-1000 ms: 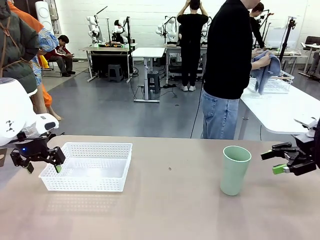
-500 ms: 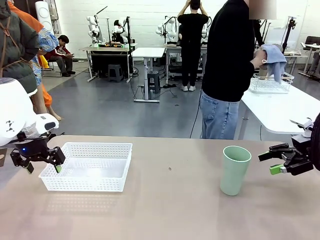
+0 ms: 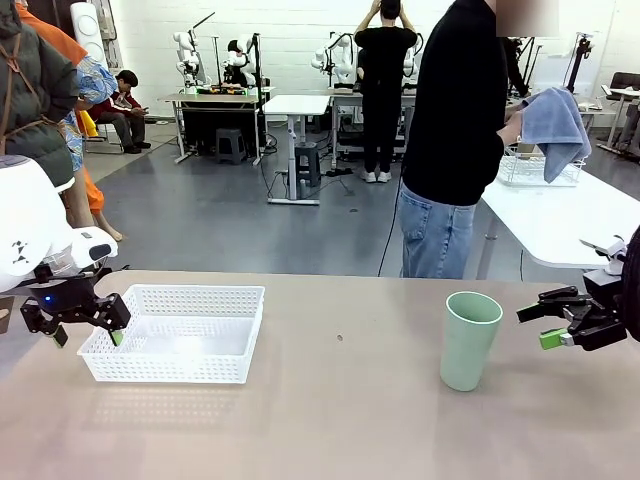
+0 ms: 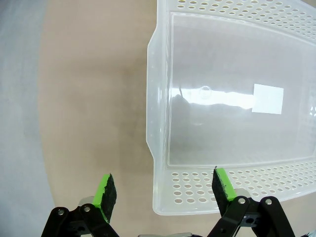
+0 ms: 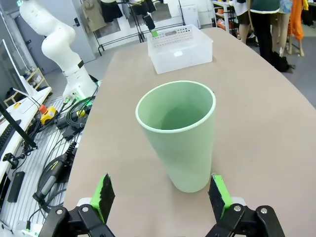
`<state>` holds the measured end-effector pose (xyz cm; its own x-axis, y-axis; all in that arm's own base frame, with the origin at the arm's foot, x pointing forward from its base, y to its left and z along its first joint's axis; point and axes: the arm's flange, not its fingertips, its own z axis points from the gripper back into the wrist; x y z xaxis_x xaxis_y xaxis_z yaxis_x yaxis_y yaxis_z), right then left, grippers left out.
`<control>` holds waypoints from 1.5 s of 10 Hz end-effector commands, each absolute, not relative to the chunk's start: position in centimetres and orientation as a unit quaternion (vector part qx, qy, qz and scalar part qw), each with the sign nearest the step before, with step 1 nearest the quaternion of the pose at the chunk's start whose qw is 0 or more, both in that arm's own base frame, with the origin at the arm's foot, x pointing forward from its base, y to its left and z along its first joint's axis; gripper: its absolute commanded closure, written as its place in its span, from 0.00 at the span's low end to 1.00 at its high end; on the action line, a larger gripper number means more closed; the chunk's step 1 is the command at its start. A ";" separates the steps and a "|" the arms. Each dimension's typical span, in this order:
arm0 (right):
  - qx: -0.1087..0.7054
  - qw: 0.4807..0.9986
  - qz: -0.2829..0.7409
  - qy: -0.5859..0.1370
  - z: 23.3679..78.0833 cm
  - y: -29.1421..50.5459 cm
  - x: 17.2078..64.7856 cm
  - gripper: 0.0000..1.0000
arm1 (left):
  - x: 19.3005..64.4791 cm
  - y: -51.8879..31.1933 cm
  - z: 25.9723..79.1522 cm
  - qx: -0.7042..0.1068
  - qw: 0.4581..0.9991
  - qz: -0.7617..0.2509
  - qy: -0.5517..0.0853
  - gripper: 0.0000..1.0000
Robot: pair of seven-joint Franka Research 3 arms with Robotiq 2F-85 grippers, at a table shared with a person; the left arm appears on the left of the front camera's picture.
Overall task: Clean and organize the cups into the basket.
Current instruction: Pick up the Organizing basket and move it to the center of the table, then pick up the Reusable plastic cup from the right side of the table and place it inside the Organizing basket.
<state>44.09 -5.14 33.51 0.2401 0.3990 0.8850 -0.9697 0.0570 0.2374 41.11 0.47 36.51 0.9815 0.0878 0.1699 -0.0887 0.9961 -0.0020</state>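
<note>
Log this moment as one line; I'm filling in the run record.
cup: mint, upright, outside basket | basket: empty | left gripper: open, at basket's left end | right gripper: open, beside cup, apart | person: holding blue cloth

One mint green cup (image 3: 470,340) and one white basket (image 3: 175,335) are counted. Two grippers are seen: left gripper (image 3: 89,338) and right gripper (image 3: 538,326).

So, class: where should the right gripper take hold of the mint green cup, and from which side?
Probably the mid wall of the cup, approached level from the side of the right gripper. It stands upright, round and handleless, narrowing downward; the open jaws look wider than it.
</note>
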 end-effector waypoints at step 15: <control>0.494 0.561 0.583 -0.319 26.9 -2.8 48.1 0.00 | 41.5 -0.3 35.2 0.005 0.997 0.035 -0.072 0.00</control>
<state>47.13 -3.16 27.17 0.1199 0.3299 0.9364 -0.9677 -0.1719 0.1845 41.94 0.01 35.57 0.9888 0.0782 0.1269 -0.0791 0.9969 0.0019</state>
